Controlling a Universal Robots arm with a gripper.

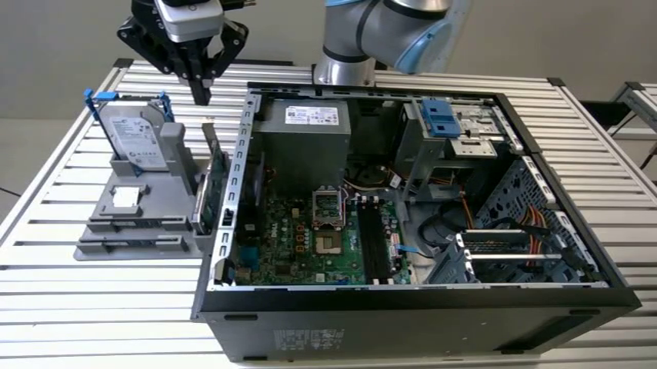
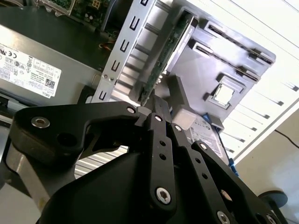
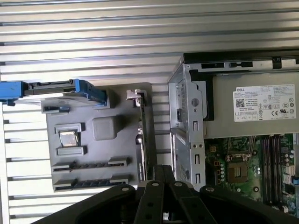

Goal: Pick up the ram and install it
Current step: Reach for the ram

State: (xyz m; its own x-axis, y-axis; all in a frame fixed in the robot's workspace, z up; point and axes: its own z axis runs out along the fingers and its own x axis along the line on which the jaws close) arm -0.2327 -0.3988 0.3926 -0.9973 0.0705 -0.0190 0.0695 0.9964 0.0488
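Hard drive (image 1: 134, 131): upright, 11 o'clock of grey fixture (image 1: 103, 250)
Ram (image 1: 138, 224): apparently the thin strip on edge in a long slot, fixture's 6 o'clock, untouched
Gripper (image 1: 200, 98): fingers pressed together, empty, high at 12 o'clock
Expansion card (image 1: 202, 204): 3 o'clock
Risk: descending unopened would strike the stick's edge; sideways drift would clip the card

A white label (image 3: 264, 103), its print too small to read, sits on the power supply (image 3: 261, 129).
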